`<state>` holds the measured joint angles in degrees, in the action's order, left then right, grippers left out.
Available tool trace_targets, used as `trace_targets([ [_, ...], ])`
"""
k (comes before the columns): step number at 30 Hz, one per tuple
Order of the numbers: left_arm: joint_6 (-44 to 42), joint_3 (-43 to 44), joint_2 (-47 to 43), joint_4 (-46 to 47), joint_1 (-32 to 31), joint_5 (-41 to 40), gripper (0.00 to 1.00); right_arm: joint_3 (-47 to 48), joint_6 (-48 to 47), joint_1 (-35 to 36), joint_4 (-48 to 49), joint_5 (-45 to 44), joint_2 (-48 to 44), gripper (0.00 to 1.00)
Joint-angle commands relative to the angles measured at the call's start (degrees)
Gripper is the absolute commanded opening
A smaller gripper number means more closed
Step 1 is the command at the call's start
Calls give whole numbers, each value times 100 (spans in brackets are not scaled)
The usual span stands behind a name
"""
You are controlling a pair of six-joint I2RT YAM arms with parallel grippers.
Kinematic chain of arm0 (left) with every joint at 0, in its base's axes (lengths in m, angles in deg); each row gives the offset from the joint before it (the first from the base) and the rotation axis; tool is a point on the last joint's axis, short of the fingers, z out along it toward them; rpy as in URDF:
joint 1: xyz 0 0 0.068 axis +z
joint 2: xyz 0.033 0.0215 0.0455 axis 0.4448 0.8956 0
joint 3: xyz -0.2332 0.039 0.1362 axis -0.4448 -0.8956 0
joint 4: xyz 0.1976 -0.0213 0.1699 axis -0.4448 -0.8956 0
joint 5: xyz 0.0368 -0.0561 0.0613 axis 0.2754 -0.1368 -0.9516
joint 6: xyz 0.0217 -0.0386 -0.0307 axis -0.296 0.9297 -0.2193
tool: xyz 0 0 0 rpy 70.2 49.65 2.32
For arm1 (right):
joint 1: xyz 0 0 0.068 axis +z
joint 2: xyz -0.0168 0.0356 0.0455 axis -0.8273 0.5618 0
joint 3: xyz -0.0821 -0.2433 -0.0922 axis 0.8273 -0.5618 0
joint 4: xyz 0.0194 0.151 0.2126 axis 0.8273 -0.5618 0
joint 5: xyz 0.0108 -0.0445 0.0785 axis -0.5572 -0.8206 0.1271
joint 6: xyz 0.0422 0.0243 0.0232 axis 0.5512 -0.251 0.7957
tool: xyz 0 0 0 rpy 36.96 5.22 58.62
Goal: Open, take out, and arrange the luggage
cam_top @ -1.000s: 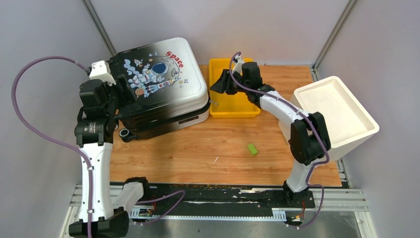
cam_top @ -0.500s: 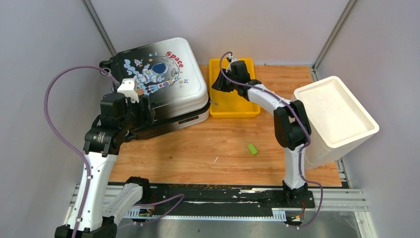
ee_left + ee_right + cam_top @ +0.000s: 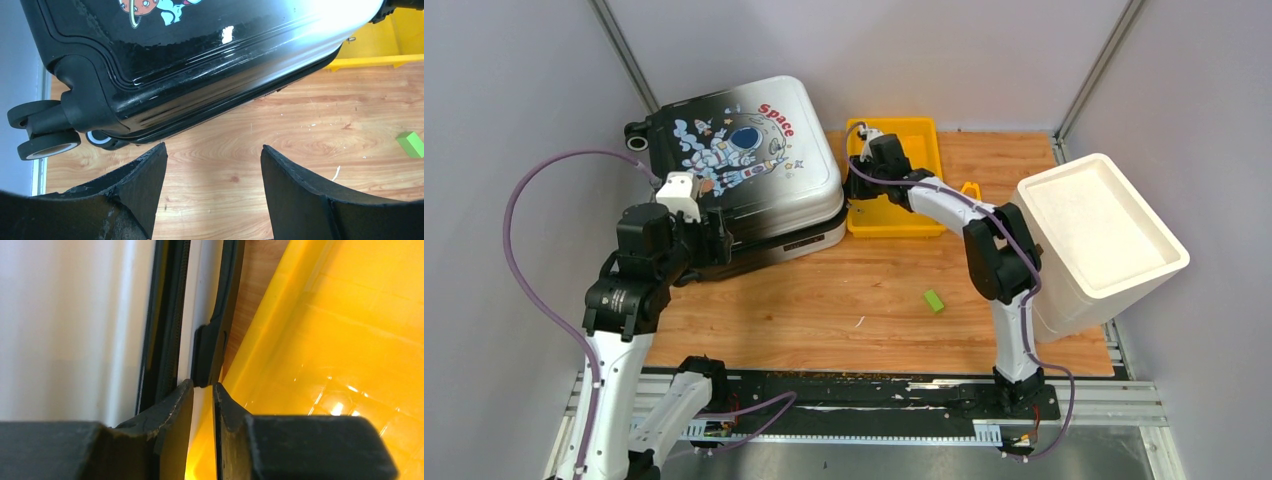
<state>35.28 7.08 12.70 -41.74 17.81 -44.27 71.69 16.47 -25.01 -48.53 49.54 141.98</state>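
At the far-left of the table (image 3: 824,290): luggage (image 3: 744,165) lies flat, astronaut and red "Space" side up. Both shells are together and the lid is down. The white end of the shell faces right and the black end faces left. Wheels (image 3: 47,145) stick out at the near-left corner, and one more shows at the far-left corner.

Left gripper (image 3: 212,152): over the bare wood just before the near-left corner of the case. Fingers are wide apart with nothing between them, and it is not touching the shell.

Right gripper (image 3: 202,390): down in the gap between the case's right side and the tray (image 3: 894,228). Fingers are drawn nearly together, with only a slim slit left. A black tab (image 3: 207,355) on the case's seam ends right at the tips. Cannot tell whether it is pinched.

The tray is yellow and sits just beside the case's right edge. The green block (image 3: 935,300) lies on the wood, near the middle, apart from everything. The white foam box (image 3: 1094,220) sits tilted at the right edge of the table.
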Motion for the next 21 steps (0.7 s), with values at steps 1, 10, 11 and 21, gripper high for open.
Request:
trace_targets([
  [1,-252,121,-132,-158,-28,149,76,-298,-166,715,58,660,-340,23],
  [10,-218,132,-310,-273,-28,130,76,-646,-96,1420,69,719,-752,22],
  [11,-171,126,-324,-267,-28,121,76,-690,-104,1496,70,718,-788,23],
  [21,363,18,-802,-303,-28,-4,78,-864,537,1894,167,746,-973,23],
])
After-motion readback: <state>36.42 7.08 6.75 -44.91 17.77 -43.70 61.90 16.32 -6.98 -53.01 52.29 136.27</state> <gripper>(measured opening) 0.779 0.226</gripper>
